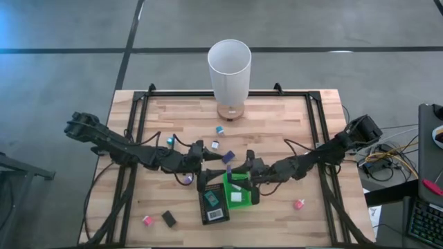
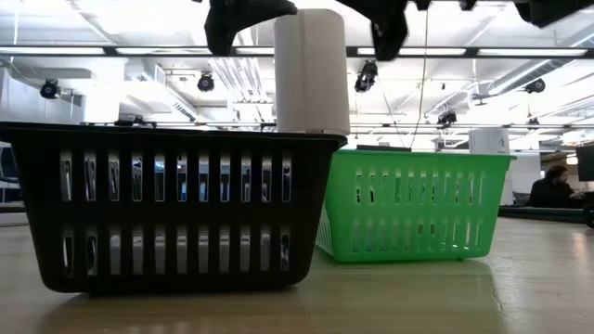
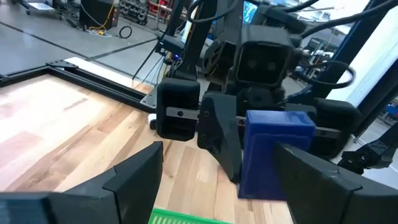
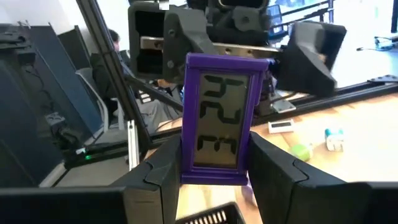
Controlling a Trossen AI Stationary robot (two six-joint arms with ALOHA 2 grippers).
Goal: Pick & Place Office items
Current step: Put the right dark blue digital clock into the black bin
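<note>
The office item in play is a small purple-framed clock with a grey display (image 4: pixel 222 124); its blue-purple back (image 3: pixel 277 155) shows in the left wrist view. It hangs over the trays at the table's middle (image 1: pixel 228 158). My right gripper (image 4: pixel 216 146), reaching in from the right (image 1: pixel 240 168), is shut on it. My left gripper (image 3: pixel 217 149) faces it from the left (image 1: pixel 210 160) and stands open, the clock still beyond its fingertips. Other small items lie loose on the wood. My right gripper pinches the clock between its two fingers, one on each long side edge, near the clock's lower end (image 4: pixel 188 163). The fingers come in level from the table's right. The clock stands upright, display toward my right wrist, lifted clear above the trays.
A black tray (image 1: pixel 213 206) and a green tray (image 1: pixel 239 192) sit side by side below the grippers, each with items inside. A tall white cylinder (image 1: pixel 229 76) stands at the far edge. Loose pieces lie at the near left (image 1: pixel 169 218), near right (image 1: pixel 298 204) and centre (image 1: pixel 219 129).
</note>
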